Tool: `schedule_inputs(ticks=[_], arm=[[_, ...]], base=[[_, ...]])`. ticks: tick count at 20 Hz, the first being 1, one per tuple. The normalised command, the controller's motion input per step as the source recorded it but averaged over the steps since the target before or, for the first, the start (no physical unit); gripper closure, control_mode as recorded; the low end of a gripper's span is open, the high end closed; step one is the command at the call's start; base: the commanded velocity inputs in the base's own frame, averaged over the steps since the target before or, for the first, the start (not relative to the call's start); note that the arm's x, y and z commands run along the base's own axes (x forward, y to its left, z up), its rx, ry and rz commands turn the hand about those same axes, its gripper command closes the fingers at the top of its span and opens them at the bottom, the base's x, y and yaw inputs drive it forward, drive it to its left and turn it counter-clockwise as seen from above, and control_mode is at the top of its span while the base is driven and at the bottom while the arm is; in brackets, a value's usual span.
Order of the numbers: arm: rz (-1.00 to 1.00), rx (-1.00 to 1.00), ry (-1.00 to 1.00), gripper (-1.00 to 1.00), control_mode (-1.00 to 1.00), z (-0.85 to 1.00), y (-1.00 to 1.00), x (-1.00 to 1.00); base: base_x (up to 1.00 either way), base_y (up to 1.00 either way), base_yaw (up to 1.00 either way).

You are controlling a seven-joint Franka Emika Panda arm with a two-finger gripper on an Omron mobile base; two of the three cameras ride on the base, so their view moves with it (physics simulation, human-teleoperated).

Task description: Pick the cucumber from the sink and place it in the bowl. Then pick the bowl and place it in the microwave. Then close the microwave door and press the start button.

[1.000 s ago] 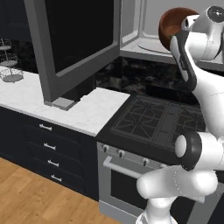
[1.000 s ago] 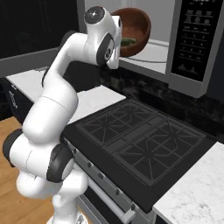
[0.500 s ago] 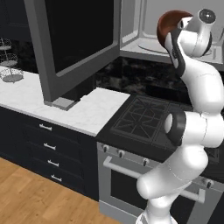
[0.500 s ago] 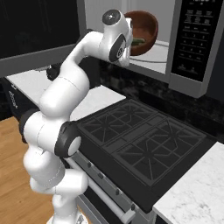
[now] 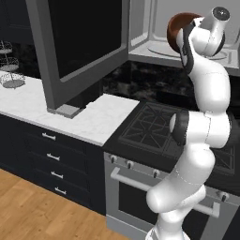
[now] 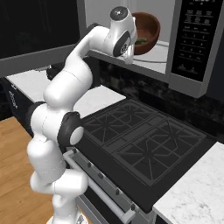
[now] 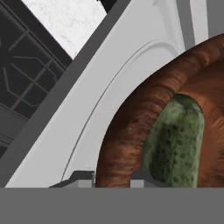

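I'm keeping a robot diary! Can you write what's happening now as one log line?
stage: bowl into microwave | bowl: held over turntable | cucumber: inside bowl | gripper: on bowl rim | microwave door: open

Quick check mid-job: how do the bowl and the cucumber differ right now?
The bowl is round, reddish-brown and wood-grained; the cucumber is a dark-green cylinder with a rounded end. The bowl is far wider, and the cucumber lies inside it. The gripper straddles the bowl's wall, not the cucumber. Both are inside the open microwave.
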Motion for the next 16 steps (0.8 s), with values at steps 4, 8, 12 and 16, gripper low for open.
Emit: schedule_inputs(ticks=[4, 8, 12, 16], arm=[[0.03, 0.00, -0.04, -1.00, -1.00, -0.39, 0.00, 0.34], [0.02, 0.00, -0.11, -1.00, -1.00, -0.14, 0.00, 0.25], [0.03, -0.01, -0.32, -1.00, -1.00, -0.11, 0.07, -0.04], [0.02, -0.03, -0.38, -1.00, -1.00, -0.24, 0.48, -0.32]], base=[[0.00, 0.00, 0.00], [0.00, 0.00, 0.00], [0.00, 0.00, 0.00], [0.00, 0.00, 0.00]])
